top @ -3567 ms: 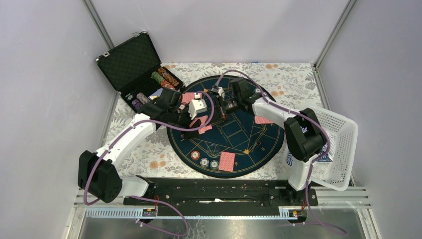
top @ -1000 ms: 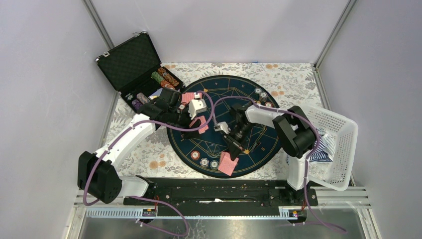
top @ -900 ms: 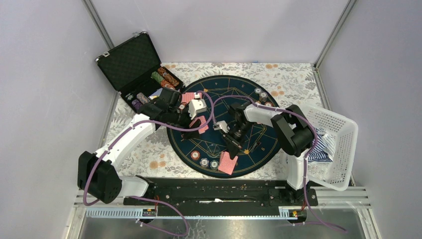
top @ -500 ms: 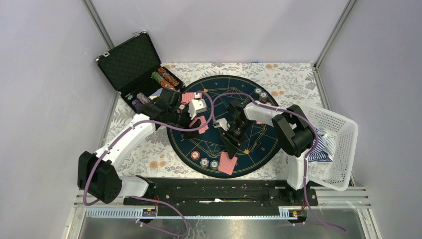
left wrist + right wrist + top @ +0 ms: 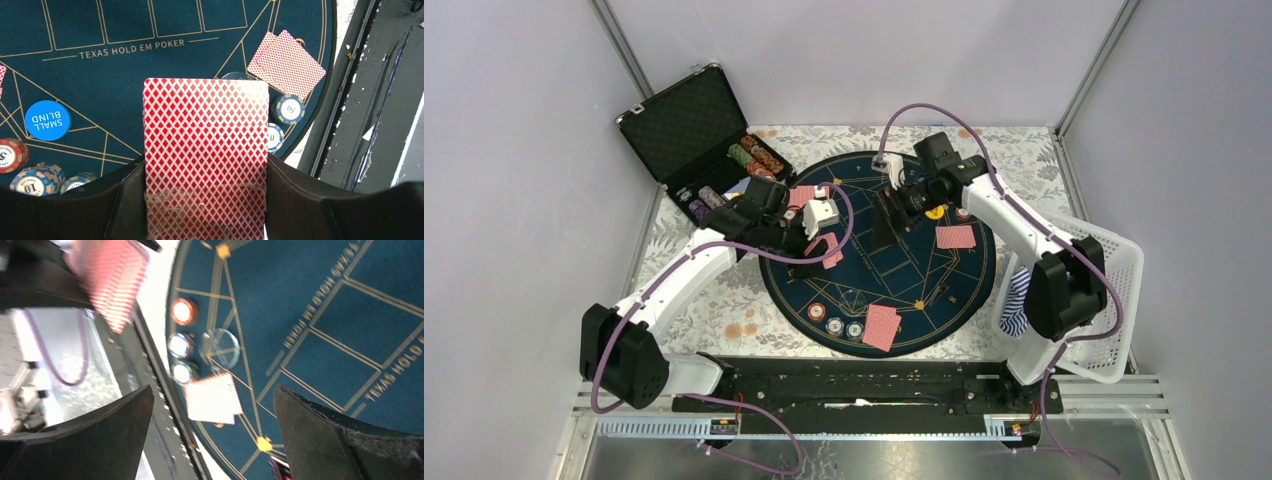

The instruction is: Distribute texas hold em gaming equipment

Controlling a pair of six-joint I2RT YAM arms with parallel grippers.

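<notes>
Black case (image 5: 686, 122): it stands open at the far left corner with its lid upright. We see rows of poker chips (image 5: 755, 156) in its tray, orange and green at the far end and purple nearer.
White basket (image 5: 1118, 300): it sits tilted at the right edge of the table. A blue-white striped cloth (image 5: 1016, 306) shows at its left side, beside the right arm's base.
Left gripper (image 5: 205, 200): its jaws pinch a deck of red-backed cards (image 5: 205, 150) by the long edges, held over the left part of the mat.
Right gripper (image 5: 215, 440): its jaws are spread wide with nothing between them, raised over the far half of the mat.
Dealt cards: we see one lot at the near edge of the mat (image 5: 882, 326) and another at the right (image 5: 955, 237).
Loose chips (image 5: 833, 322): three lie on the mat just left of the near cards.
Buttons: a blue disc (image 5: 47, 120) reads SMALL BLIND, with more chips just beside it. A yellow disc (image 5: 935, 211) lies near the right wrist.
Mat (image 5: 924, 290): round and dark blue-green with gold lines. We read TEXAS HOLD EM POKER on it.
Table: a floral cloth (image 5: 1014, 150) covers it, and a black rail (image 5: 864, 385) runs along the near edge.
Room: pale plain walls (image 5: 844, 60) with metal posts in the corners.
</notes>
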